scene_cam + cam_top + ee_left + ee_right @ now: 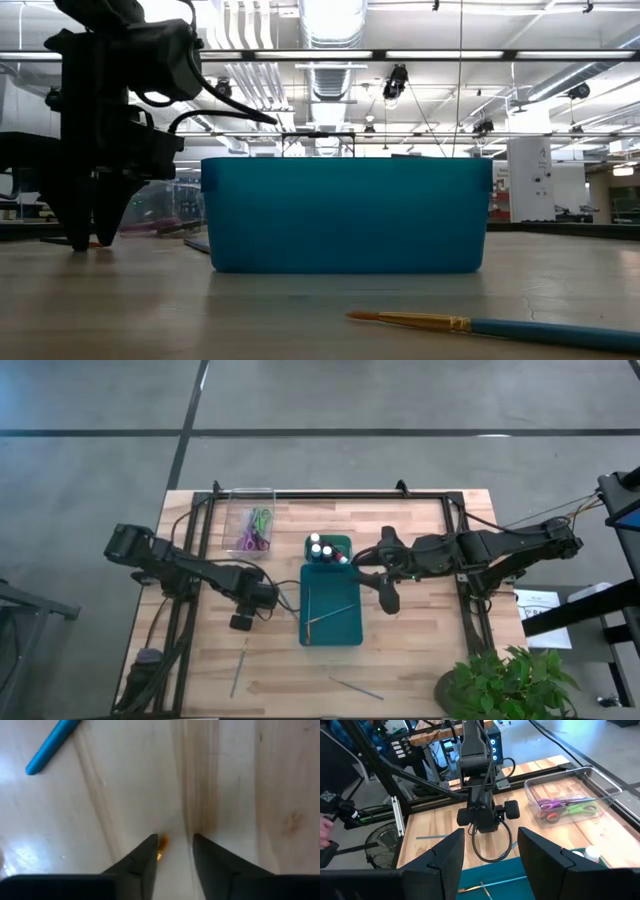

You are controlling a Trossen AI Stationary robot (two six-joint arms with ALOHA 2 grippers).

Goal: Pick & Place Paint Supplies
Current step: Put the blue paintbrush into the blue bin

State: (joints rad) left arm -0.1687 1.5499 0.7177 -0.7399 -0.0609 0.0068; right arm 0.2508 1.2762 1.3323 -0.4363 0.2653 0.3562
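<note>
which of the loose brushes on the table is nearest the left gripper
The brush lying just below the left gripper, left of the teal tray. Of the other two loose brushes, one lies near the front edge, below the tray, and one between the left gripper and the tray.

Hidden and cut-off items:
- Blue brush handle [52, 745], left wrist view: runs off the frame edge; bristle end unseen.
- Orange-tipped object [161, 845] beside the left gripper's fingers [142, 862]: mostly covered by one finger; identity unclear.
- Brush [500, 326], low view: handle cut by the frame edge.
- Teal tray [345, 215], low view: its wall conceals all contents.
- Paint bottles [325, 550], high view: too small for reading any labels.
- Right gripper [388, 598], high view: fingertip gap not discernible.
</note>
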